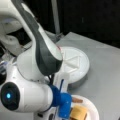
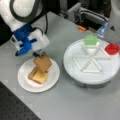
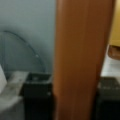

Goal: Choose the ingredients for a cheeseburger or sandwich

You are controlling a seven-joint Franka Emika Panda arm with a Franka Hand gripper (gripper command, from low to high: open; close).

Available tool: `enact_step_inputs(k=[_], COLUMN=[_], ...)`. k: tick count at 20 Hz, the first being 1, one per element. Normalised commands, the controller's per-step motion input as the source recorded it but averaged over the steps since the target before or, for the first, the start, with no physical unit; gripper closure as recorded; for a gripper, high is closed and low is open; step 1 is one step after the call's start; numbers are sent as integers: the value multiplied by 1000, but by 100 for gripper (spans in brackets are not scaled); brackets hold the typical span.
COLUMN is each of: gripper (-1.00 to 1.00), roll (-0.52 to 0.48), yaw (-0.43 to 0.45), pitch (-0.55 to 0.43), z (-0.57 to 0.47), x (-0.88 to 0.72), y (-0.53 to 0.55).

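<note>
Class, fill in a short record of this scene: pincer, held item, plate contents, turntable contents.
Pincer: the pincer is above the paper plate, shut on the bread slice.
Held item: the bread slice, tilted over the stack.
Plate contents: the cheese slice on another bread slice.
Turntable contents: a green piece and a red piece on the white divided turntable.

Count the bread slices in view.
2. One bread slice hangs tilted, pinched in the hand above the paper plate. The other bread slice lies under the cheese slice. More may be hidden.
</note>
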Motion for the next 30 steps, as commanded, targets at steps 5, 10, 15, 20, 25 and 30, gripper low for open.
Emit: enact_step_inputs(k=[5, 10, 15, 20, 25, 30], gripper=[100, 100, 100, 100, 100, 100], roll=[-79, -42, -27, -11, 11, 32], yaw=[159, 204, 229, 245, 236, 200], pitch=[150, 136, 100, 80, 87, 116], z=[-2, 3, -51, -23, -11, 50], x=[378, 413, 417, 388, 343, 232], y=[-199, -177, -195, -201, -144, -10])
